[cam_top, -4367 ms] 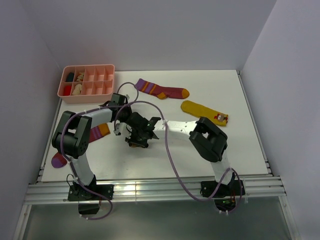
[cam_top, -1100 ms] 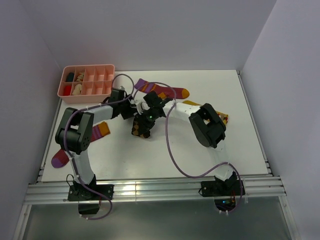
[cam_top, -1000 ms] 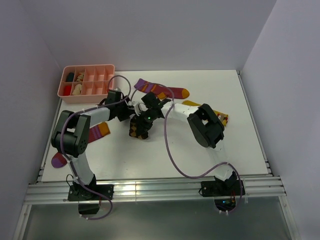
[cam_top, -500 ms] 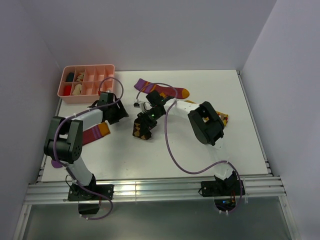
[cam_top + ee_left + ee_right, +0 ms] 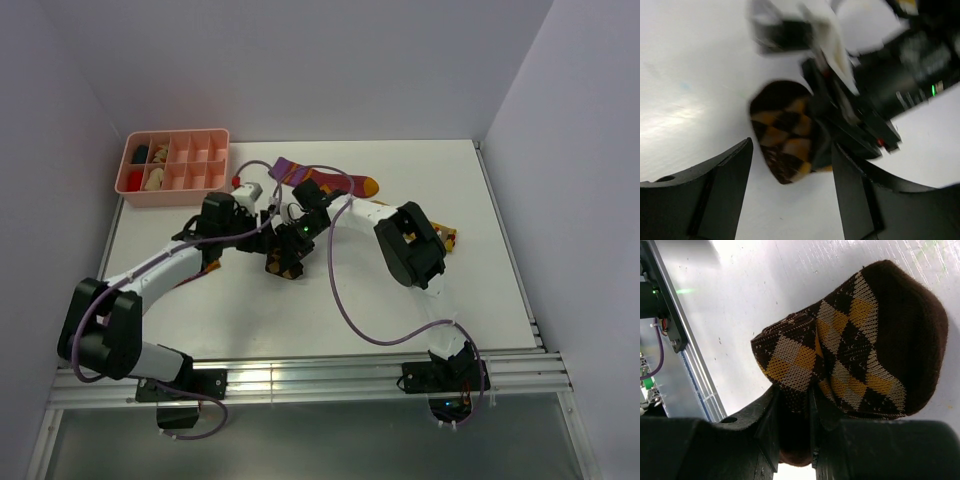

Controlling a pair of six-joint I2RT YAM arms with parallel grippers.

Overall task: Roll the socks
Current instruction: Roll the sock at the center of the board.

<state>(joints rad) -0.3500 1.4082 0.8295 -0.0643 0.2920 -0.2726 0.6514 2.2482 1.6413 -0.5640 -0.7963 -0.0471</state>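
Observation:
The brown-and-tan diamond-check sock (image 5: 282,264) lies folded over on the table's middle. My right gripper (image 5: 292,243) is shut on a fold of it; in the right wrist view the sock (image 5: 865,350) bulges out past the pinching fingers (image 5: 765,430). My left gripper (image 5: 258,232) stands open just left of it, and the sock (image 5: 782,145) sits ahead between its fingers (image 5: 715,195), not touched. A maroon sock (image 5: 335,181) with purple cuff and orange toe lies behind. The mustard-yellow sock (image 5: 447,238) peeks out from behind the right arm.
A pink compartment tray (image 5: 176,186) with small items stands at the back left. Both arms meet over the table's middle, purple cables looping above them. White walls close in the left, back and right sides.
My left arm has lifted its gripper beside the diamond-check sock. The right gripper has kept hold of the sock at nearly the same spot.

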